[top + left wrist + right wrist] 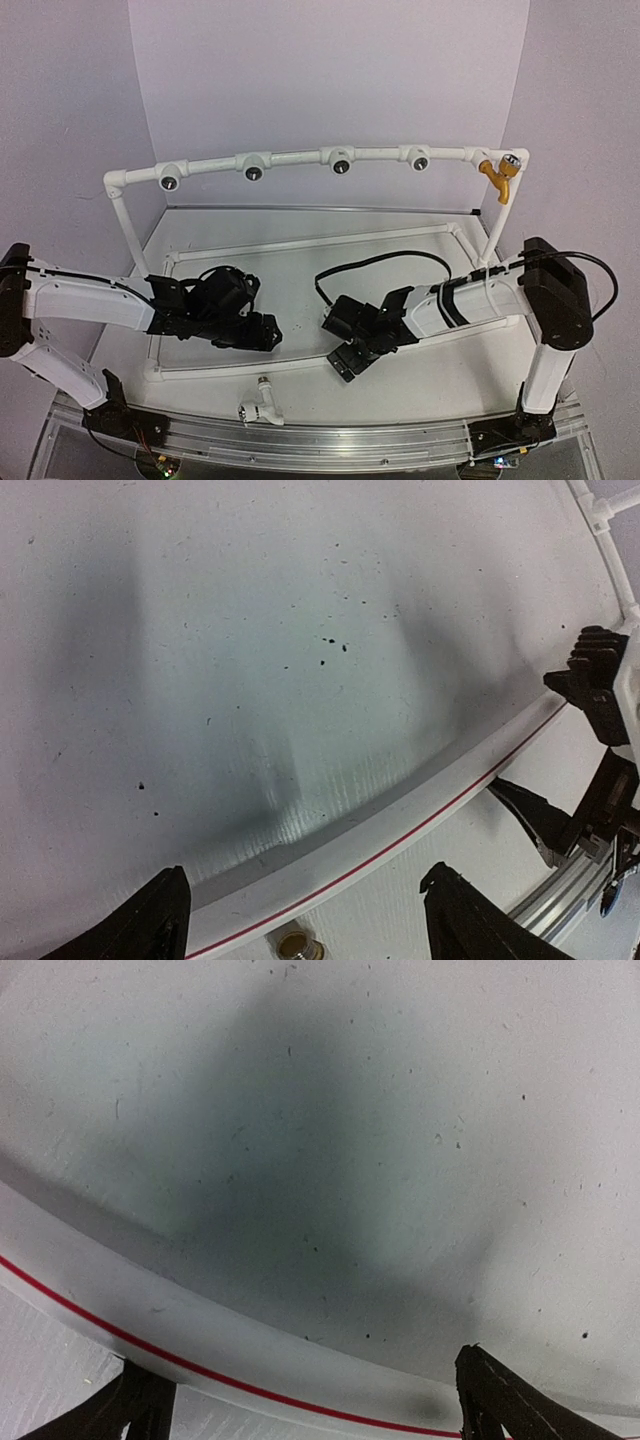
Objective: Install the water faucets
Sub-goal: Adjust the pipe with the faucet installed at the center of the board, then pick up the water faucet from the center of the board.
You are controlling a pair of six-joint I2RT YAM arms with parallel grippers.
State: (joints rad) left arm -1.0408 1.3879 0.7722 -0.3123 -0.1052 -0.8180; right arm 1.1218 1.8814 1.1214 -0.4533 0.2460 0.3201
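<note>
The yellow faucet (498,178) hangs at the right end of the pipe frame's (290,158) top rail. The white faucet (260,408) lies on the table (420,385) by the near edge, outside the frame. The left gripper (270,332) and right gripper (342,352) hover low by the near rail, jaws wide, holding nothing. A red stripe (200,1365) runs along that rail.

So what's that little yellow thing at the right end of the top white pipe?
It is a small yellow-orange faucet, plastic by its look, with a short bent body and its spout pointing down. It hangs at the right end of the top rail of the white pipe frame, joined to the tee fitting just left of the corner. Nothing else touches it.
</note>
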